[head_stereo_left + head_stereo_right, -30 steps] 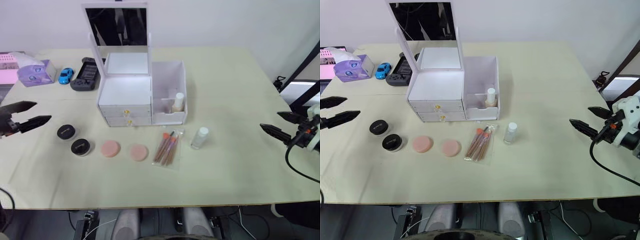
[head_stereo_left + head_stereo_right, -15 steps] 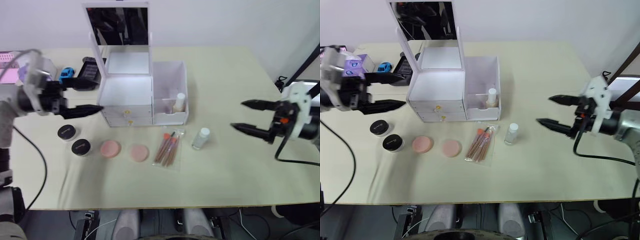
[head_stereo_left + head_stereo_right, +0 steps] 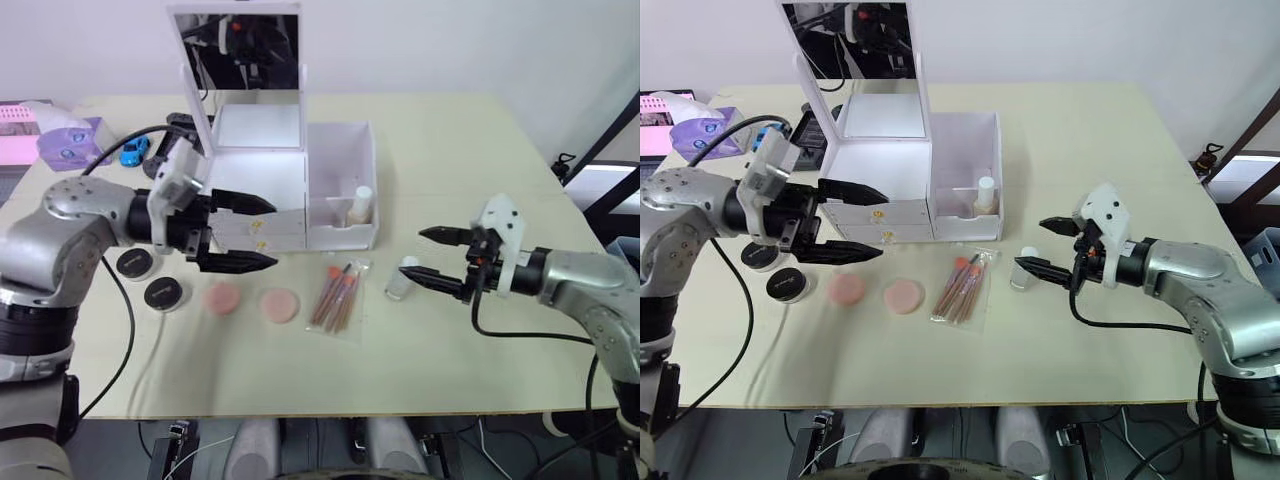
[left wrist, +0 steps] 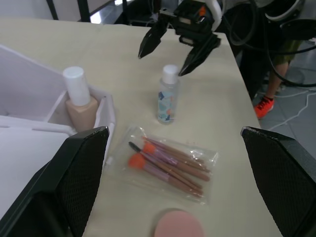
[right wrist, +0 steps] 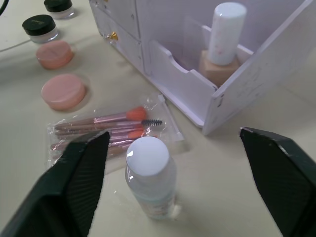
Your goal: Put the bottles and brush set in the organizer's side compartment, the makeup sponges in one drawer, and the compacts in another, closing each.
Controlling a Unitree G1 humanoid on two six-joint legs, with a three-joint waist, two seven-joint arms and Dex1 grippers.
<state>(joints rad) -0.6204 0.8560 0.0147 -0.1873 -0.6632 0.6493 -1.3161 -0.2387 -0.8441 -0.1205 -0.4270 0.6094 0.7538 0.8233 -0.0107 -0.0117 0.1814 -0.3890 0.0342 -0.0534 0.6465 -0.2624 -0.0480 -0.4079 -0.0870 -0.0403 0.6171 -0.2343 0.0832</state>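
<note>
Head views: both arms have swung in from the table's edges within the last second. The right gripper [image 3: 1042, 246], fingers spread wide, now brackets the small clear white-capped bottle [image 3: 1022, 267]. The left gripper [image 3: 256, 233], also wide, hovers before the white plastic organizer [image 3: 255, 190], above the 2 flat round pink sponges [image 3: 221, 298].

Left wrist view: the clear pouch of pink-handled brushes [image 4: 168, 165] lies untouched; the beige bottle [image 4: 79, 100] already stands in the side compartment [image 4: 109, 111].

Right wrist view: the clear bottle sits between the fingers, ungrasped. Closing on it looks next.
</note>
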